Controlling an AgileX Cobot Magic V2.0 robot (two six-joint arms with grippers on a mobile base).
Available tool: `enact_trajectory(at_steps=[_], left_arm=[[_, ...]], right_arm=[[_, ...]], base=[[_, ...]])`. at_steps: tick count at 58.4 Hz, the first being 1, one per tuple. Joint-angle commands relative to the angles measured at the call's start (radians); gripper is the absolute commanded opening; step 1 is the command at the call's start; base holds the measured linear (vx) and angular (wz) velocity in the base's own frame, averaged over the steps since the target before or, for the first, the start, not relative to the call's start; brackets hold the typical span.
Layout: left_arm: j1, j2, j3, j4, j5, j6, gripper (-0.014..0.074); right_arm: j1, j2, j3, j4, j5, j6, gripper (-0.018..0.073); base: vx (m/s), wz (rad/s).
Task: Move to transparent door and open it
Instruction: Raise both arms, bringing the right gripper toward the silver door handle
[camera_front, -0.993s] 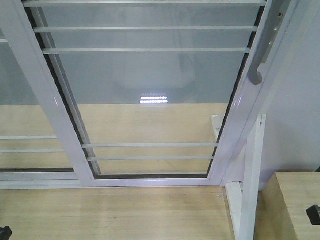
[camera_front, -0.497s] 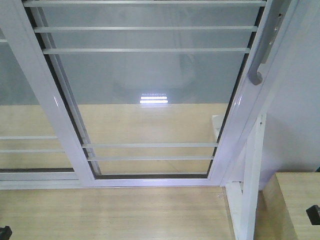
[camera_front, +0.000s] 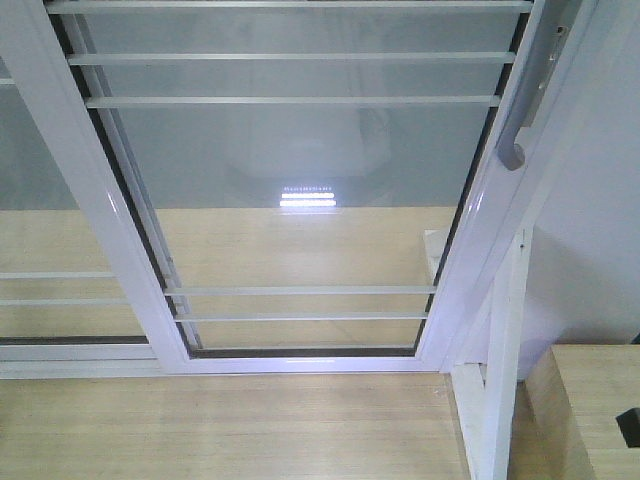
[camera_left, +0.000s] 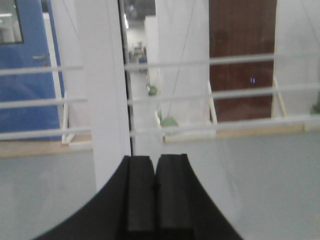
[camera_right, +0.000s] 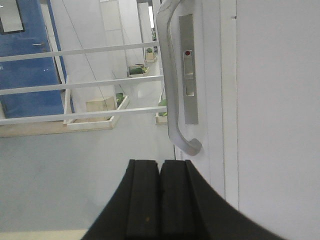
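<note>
Right wrist-mounted view: the right fingers (camera_right: 144, 200) are pressed together with nothing between them, and they sit just below the lower end of the curved grey handle (camera_right: 168, 90) without touching it. The handle runs up the white side rail (camera_right: 210, 75) of the transparent door (camera_front: 300, 170), next to a narrow metal plate with a small red dot. In the left wrist view the left fingers (camera_left: 140, 200) are also together and empty, facing the glass and its thin white bars with a white upright just behind. From the front view the door fills the middle of the picture. Its handle rail lies close along the bare white post (camera_front: 500, 380), and a second barred panel (camera_front: 40, 200) overlaps it on the left, so the door looks shut or nearly so. My reading is that the drive up to the door is about done and the reach for the handle is the step in hand. Next, the right fingers would need to part, rise to the grip, clamp on it and draw the panel sideways toward the overlapping one. As for containers, a low white-rimmed box (camera_left: 190, 131) shows beyond the glass holding a blurred green shape (camera_left: 169, 121), perhaps a plant. A pale wooden block (camera_front: 590, 400) stands at the lower right, and whether it is hollow cannot be told.
</note>
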Motion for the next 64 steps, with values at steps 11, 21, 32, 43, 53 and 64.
enact_trajectory(at_steps=[11, 21, 32, 43, 53, 64], left_arm=[[-0.005, -0.012, -0.006, -0.002, -0.140, -0.185, 0.0003], [-0.005, 0.103, -0.111, 0.002, -0.080, -0.141, 0.0003], [-0.005, 0.431, -0.277, 0.001, -0.151, -0.103, 0.0003], [-0.005, 0.756, -0.466, 0.002, -0.297, -0.103, 0.0003], [-0.005, 0.984, -0.590, 0.009, -0.422, -0.102, 0.0003], [-0.005, 1.093, -0.622, 0.008, -0.544, -0.102, 0.0003]], right_arm=[[-0.005, 0.006, -0.064, -0.077, -0.141, -0.058, -0.0004], [-0.005, 0.148, -0.225, -0.078, -0.088, -0.063, -0.0004], [-0.005, 0.435, -0.421, -0.078, -0.131, -0.143, -0.0004], [-0.005, 0.721, -0.584, -0.077, -0.235, -0.155, -0.0004], [-0.005, 0.938, -0.641, -0.077, -0.435, -0.155, -0.0004], [-0.005, 1.079, -0.640, -0.077, -0.599, -0.153, -0.0004]], base=[[0.00, 0.00], [0.00, 0.00], [0.00, 0.00], [0.00, 0.00], [0.00, 0.00], [0.00, 0.00]])
